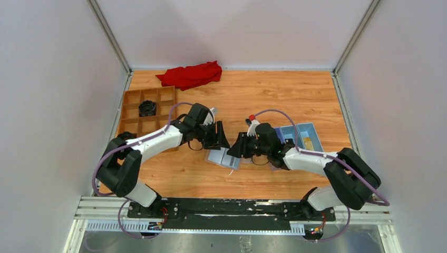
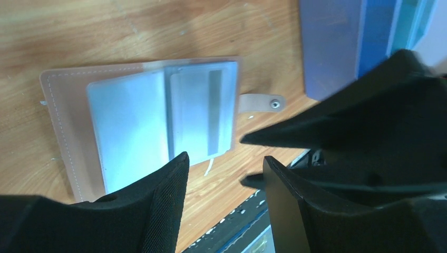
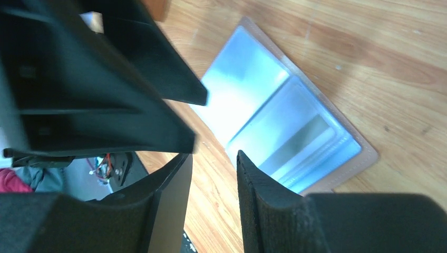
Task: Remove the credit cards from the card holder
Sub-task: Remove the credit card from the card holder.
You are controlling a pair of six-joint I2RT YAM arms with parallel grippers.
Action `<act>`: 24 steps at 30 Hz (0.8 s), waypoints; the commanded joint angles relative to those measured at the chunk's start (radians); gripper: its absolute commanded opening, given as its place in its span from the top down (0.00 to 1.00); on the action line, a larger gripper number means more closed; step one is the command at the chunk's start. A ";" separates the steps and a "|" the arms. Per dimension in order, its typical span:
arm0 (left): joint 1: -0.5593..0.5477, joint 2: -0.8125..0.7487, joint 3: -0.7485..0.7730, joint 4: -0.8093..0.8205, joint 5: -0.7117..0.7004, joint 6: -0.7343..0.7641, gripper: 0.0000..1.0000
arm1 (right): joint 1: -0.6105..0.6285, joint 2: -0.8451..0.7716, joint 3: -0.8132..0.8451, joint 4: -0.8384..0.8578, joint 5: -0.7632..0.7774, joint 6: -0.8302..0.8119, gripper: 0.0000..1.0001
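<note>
Card holder: the card holder [image 1: 222, 157] lies opened flat on the tabletop [image 1: 295, 100], in the near middle part, its pale grey-blue inside facing up and its tan-pink border visible around.
Credit card: one pale grey credit card [image 2: 200, 113] with a darker stripe sits inside the clear pocket of one half of the holder; other cards I cannot distinguish.
Strap: a small tan strap [image 2: 261, 103] with a metal snap sticks out from the edge of the holder, lying on the wood.
Left claw: the left claw [image 1: 216, 134] hangs above the far-left side of the holder, jaws moderately apart, with nothing between them; the wood and a bit of the holder show in the gap.
Right claw: the right claw [image 1: 240, 146] hangs above the right side of the holder, tip near the tip of the left one, jaws a little apart and also holding nothing.
Blue box: a blue box [image 1: 300, 138] stands to the right of the holder, behind the right arm.
Compartment tray: a brown compartment tray [image 1: 147, 113] is at the left edge, one black thing [image 1: 148, 108] in a compartment.
Red cloth: a red cloth [image 1: 191, 75] lies crumpled at the far edge.
</note>
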 commanded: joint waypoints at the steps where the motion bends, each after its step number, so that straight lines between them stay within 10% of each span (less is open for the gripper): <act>1: 0.025 -0.060 0.038 -0.060 -0.015 0.037 0.42 | 0.013 -0.025 -0.017 -0.108 0.104 0.004 0.59; 24: 0.101 0.002 -0.076 -0.033 -0.041 0.085 0.43 | 0.013 0.072 0.019 -0.185 0.134 0.013 0.59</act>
